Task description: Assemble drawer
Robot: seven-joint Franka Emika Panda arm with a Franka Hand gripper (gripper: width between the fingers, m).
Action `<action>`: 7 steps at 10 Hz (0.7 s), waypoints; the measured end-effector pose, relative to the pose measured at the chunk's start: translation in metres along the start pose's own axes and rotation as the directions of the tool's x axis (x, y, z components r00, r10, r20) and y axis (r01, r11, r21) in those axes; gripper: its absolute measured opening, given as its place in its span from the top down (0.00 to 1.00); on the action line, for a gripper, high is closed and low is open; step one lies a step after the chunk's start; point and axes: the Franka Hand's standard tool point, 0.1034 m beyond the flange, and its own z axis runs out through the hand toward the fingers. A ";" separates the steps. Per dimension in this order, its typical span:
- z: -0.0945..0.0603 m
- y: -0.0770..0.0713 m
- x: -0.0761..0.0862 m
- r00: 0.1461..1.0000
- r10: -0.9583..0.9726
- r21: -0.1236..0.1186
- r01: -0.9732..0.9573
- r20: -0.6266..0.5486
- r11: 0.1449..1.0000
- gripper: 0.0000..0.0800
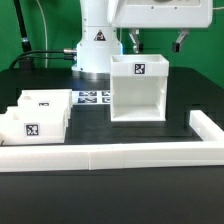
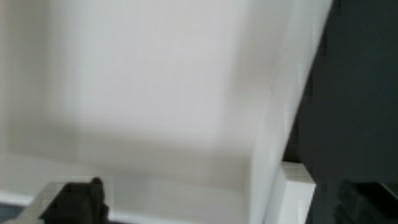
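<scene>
Gripper (image 1: pixel 155 44) spread wide, empty, over the drawer housing (image 1: pixel 140 92) toward the desk's far edge. Best to centre fingers (image 2: pixel 75 198) across one wall, descend straight, then pinch.

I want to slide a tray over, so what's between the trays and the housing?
Only the marker board, lying flat between trays and housing; the exterior view shows it.

Housing (image 1: pixel 140 95) smooth white plastic, faintly matt; trays (image 1: pixel 35 120) same; table (image 1: pixel 120 195) matt black.
</scene>
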 end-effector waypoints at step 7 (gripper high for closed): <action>0.012 -0.008 -0.014 0.989 0.146 0.089 -0.147 0.019 0.985 0.19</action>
